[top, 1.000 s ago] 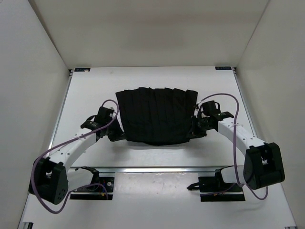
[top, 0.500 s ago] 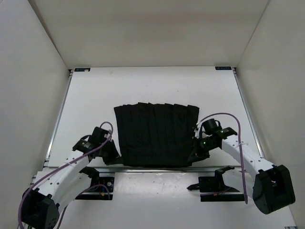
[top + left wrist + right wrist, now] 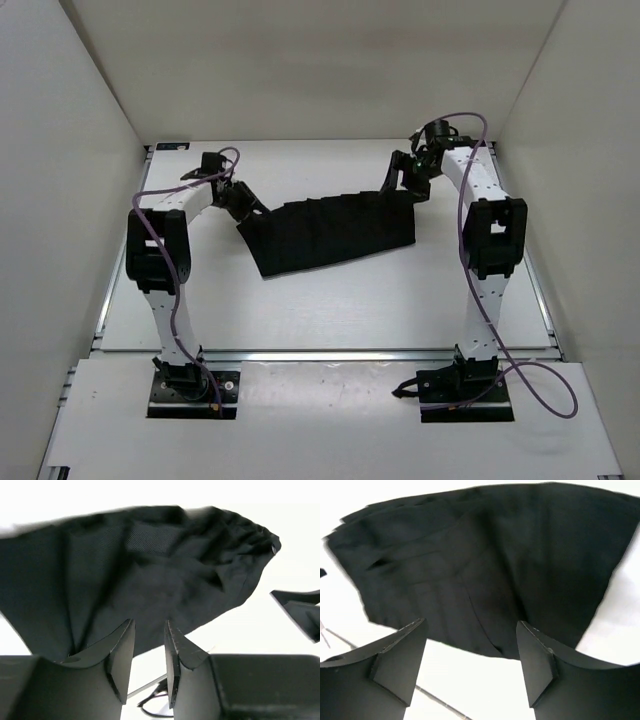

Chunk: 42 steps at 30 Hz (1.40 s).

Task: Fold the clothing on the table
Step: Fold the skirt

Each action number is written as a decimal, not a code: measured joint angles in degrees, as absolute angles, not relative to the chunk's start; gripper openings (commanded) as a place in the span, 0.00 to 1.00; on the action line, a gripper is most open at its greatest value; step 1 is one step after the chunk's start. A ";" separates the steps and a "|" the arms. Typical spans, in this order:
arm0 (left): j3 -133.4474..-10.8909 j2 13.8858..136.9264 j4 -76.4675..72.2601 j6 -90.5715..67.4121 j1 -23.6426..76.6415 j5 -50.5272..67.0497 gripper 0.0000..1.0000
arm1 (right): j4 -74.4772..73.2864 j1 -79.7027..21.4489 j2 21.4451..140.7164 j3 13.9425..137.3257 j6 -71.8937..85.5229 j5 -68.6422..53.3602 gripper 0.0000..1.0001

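as the top view showed it, the clothing [image 3: 330, 235] lay as a black pleated band on the table [image 3: 300, 320], a little toward 12 o'clock from the table's middle. the left gripper [image 3: 240, 203] sat at the garment's 10 o'clock corner and the right gripper [image 3: 403, 182] at its 1 o'clock corner. from this height i could not tell whether either touched the cloth.

in the left wrist view, the jaws stood parted by a narrow gap with nothing pinched between them. the creased fabric spread beyond them from 9 o'clock round to 2 o'clock, with white table below its edge.

in the right wrist view, the jaws stood wide apart and empty. the garment filled the frame toward 12 o'clock, its near edge just past the fingertips, over bare table.
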<state>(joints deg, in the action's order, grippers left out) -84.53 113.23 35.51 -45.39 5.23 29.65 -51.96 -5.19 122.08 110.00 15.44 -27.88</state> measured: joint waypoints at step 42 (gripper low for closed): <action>-50.30 97.58 18.68 -53.45 16.32 14.61 0.00 | -21.08 6.04 107.24 62.72 27.42 -28.29 0.00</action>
<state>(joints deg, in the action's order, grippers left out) -50.30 97.58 18.68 -53.45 16.32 14.61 -21.08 6.04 107.24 62.72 27.42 -28.29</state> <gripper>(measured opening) 0.017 0.075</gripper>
